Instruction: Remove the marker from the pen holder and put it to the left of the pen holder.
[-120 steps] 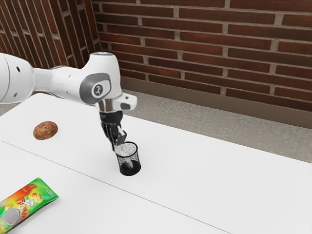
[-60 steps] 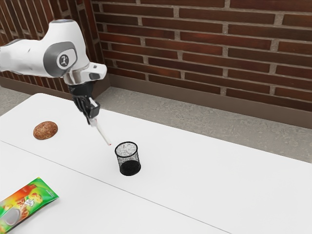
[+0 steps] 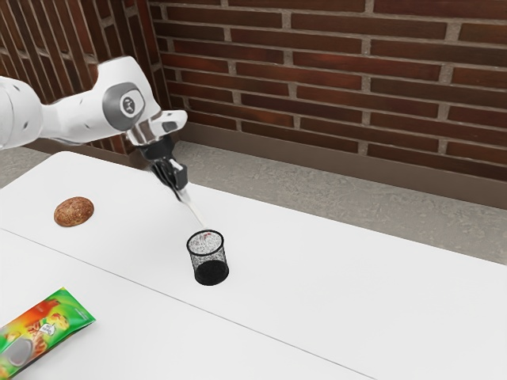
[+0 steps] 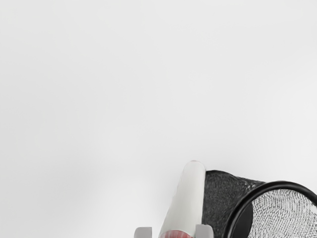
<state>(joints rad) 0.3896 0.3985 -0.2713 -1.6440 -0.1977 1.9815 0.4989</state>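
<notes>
Marker (image 3: pixel 196 213) hangs tilted, pinched between jaws parted only by its thickness.

A room of unclear kind, with brick walls (image 3: pixel 333 87), grey floor (image 3: pixel 277 184), white table (image 3: pixel 333 293).

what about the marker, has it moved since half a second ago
Yes, the marker has shifted toward the exterior view's right, and in that view its tip now overlaps the rim of the pen holder.

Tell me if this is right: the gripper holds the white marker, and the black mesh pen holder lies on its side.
No: the black mesh pen holder stands upright, as the exterior view shows. The gripper does hold the white marker.
</notes>
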